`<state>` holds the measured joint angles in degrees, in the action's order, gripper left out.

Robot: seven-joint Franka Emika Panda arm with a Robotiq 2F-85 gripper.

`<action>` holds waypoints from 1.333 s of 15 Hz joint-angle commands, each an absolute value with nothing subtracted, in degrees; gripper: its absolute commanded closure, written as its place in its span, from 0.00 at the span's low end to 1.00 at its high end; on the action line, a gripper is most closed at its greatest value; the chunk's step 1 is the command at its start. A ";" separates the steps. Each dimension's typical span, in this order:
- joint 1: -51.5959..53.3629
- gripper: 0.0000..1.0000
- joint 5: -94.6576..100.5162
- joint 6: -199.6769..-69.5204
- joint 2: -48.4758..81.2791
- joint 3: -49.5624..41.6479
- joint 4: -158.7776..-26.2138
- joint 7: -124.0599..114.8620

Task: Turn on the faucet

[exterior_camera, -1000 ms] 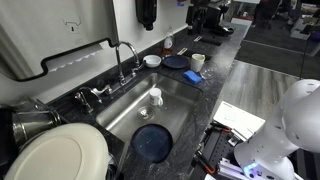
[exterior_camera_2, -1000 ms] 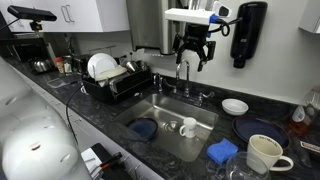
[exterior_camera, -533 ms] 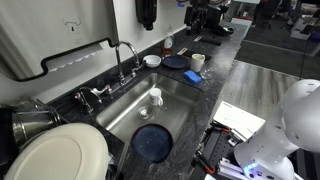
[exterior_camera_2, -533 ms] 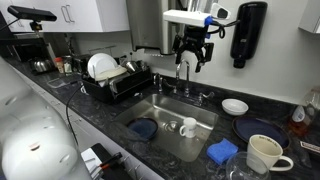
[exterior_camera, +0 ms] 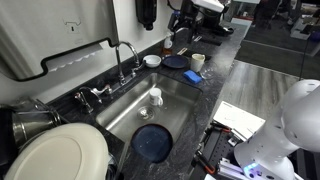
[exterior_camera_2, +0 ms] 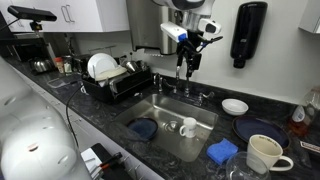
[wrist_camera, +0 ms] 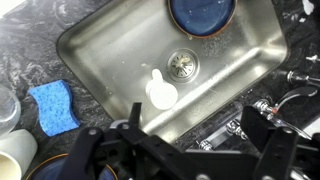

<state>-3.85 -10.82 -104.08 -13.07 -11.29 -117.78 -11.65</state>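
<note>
The faucet [exterior_camera_2: 182, 72] is a slim chrome gooseneck behind the steel sink [exterior_camera_2: 160, 108], with small lever handles at its base. It also shows in an exterior view [exterior_camera: 122, 52]. My gripper [exterior_camera_2: 189, 58] hangs well away from the arched spout, tilted, and is not touching it. In the wrist view the gripper [wrist_camera: 185, 150] is open and empty, with its dark fingers [wrist_camera: 275, 140] wide apart. The faucet base and handles [wrist_camera: 262, 106] lie between and just past the fingers, at the sink's rim [wrist_camera: 85, 35].
In the sink lie a blue plate [exterior_camera_2: 143, 128] and a white cup [exterior_camera_2: 187, 126]. A dish rack with a white plate [exterior_camera_2: 105, 68] stands beside it. On the counter are a blue sponge [exterior_camera_2: 222, 151], a mug [exterior_camera_2: 262, 153], a white bowl [exterior_camera_2: 235, 106] and a blue plate [exterior_camera_2: 262, 131].
The gripper has turned at the wrist and dropped slightly toward the spout. The arm now reaches further into the top of the exterior view.
</note>
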 commanded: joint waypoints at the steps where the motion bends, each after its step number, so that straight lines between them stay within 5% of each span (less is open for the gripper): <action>1: -4.90 0.00 -15.34 -114.25 -13.19 -7.46 -122.41 -21.69; 11: -6.74 0.00 -8.09 -145.35 -10.33 -1.12 -129.00 -53.25; 20: -5.55 0.00 -7.97 -144.52 -8.69 -2.00 -127.86 -53.64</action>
<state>-4.95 -8.14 -144.23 -10.31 -2.54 -128.57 -53.01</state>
